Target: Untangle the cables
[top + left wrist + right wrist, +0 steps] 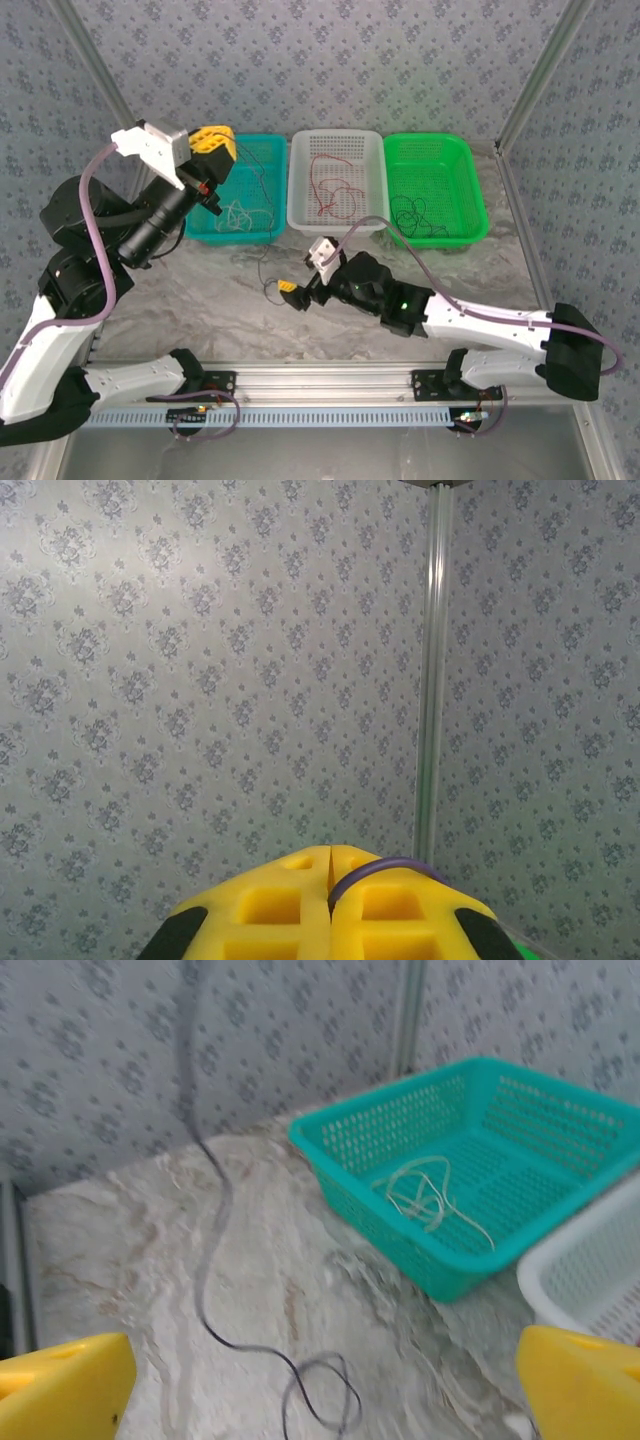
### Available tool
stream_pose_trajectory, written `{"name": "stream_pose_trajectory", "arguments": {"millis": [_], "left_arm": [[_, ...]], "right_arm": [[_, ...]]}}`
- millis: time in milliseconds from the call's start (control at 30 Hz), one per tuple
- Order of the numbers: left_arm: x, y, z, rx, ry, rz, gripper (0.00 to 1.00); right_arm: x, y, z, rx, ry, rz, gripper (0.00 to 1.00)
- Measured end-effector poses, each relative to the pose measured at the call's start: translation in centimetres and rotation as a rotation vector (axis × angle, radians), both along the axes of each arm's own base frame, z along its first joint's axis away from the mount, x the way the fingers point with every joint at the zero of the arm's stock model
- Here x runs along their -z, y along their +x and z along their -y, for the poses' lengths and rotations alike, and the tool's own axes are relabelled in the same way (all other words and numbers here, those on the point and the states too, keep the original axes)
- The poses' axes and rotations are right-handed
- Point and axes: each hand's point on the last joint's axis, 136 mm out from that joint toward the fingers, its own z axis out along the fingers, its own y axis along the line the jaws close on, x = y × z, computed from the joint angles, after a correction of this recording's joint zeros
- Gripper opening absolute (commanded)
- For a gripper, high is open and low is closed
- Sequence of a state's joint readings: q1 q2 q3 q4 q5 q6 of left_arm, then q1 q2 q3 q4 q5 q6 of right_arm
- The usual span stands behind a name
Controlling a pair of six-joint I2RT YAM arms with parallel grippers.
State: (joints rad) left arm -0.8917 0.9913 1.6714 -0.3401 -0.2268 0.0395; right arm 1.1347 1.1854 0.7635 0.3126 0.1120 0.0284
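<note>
My left gripper (222, 137) is raised high beside the teal basket (262, 150). Its yellow jaws (330, 858) are pressed together on a thin dark cable (385, 866) that curves out to the right. That black cable (264, 262) hangs down to the table and ends in a loose loop (320, 1400). My right gripper (293, 293) is held well above the table with its fingers wide apart (325, 1380), the loop lying on the table below them untouched. A white cable (430, 1195) lies curled in the teal basket. A red cable (330, 190) lies in the white basket (300, 215).
A green basket (470, 190) at the right holds another black cable (415, 215). The three baskets stand in a row along the back wall. Grey marble tabletop (200, 300) stretches between the baskets and the arm bases. A metal corner post (432, 680) stands behind.
</note>
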Motion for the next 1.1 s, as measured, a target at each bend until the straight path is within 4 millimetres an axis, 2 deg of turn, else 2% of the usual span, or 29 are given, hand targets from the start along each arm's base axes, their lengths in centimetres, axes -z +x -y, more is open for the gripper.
{"name": "stream_pose_trajectory", "arguments": {"millis": [100, 233, 433, 667, 733, 833, 867, 900, 967, 1033, 1100], "left_arm": [[-0.1, -0.1, -0.1, 0.003, -0.002, 0.003, 0.05], [-0.1, -0.2, 0.0, 0.012, -0.005, 0.000, 0.05], [0.3, -0.6, 0.1, 0.039, -0.017, -0.006, 0.05], [0.4, -1.0, -0.3, 0.040, -0.033, -0.003, 0.05], [0.4, -1.0, -0.3, 0.041, -0.036, -0.001, 0.05], [0.4, -1.0, -0.3, 0.040, -0.035, -0.002, 0.05], [0.3, -1.1, -0.5, 0.040, -0.039, 0.002, 0.06], [0.3, -1.2, -0.6, 0.039, -0.040, 0.003, 0.06], [0.4, -1.2, -0.8, 0.033, -0.040, 0.003, 0.09], [0.7, -1.2, -1.3, 0.011, -0.032, 0.007, 0.21], [1.1, -1.1, -2.0, -0.018, -0.032, 0.005, 0.30]], "right_arm": [[-0.7, -0.3, -1.0, -0.042, 0.024, 0.002, 1.00], [-0.2, -0.2, -2.1, -0.068, 0.019, -0.007, 1.00], [0.6, 1.6, -3.7, -0.068, 0.019, -0.020, 1.00], [-1.6, 2.2, -5.5, -0.101, 0.081, 0.002, 0.99], [-2.0, 2.3, -5.9, -0.107, 0.094, 0.004, 0.87], [-2.3, 2.6, -6.5, -0.116, 0.102, 0.002, 0.40], [-2.4, 2.8, -6.6, -0.117, 0.098, -0.001, 0.27], [-2.4, 2.9, -6.6, -0.114, 0.090, -0.005, 0.19], [-2.4, 3.2, -6.5, -0.107, 0.071, -0.012, 0.10], [-2.0, 3.2, -5.7, -0.097, 0.031, -0.023, 0.03], [-2.0, 3.4, -4.3, -0.075, -0.006, -0.047, 0.02]]}}
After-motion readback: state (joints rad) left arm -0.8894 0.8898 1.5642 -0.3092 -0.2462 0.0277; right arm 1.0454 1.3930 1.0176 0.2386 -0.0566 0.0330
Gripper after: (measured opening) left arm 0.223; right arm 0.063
